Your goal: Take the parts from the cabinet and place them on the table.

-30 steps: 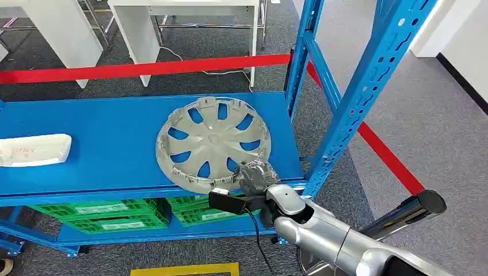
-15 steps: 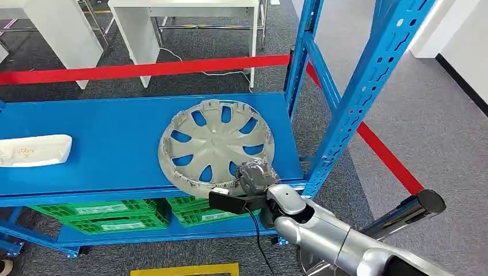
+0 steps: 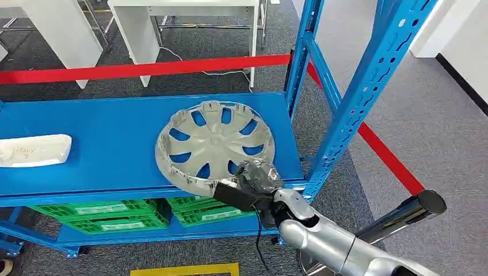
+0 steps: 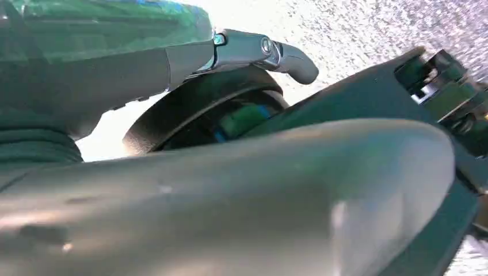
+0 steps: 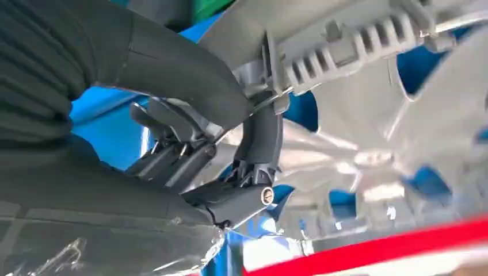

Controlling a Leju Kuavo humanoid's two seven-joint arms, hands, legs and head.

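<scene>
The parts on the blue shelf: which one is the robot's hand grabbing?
The round grey hubcap with the spoke holes. The right hand grips its near rim, while the flat white part lies untouched at the shelf's far left.

A grey plastic wheel cover (image 3: 214, 145) with spoke-shaped cut-outs sits on the blue cabinet shelf (image 3: 103, 144), near its right front corner. Its inner side faces up, showing the ribbed rim and clips (image 5: 339, 49). Its near edge is tipped up off the shelf, pinched at the rim by the right hand (image 3: 256, 178). A white oblong part (image 3: 33, 150) lies flat at the shelf's left end, well apart
</scene>
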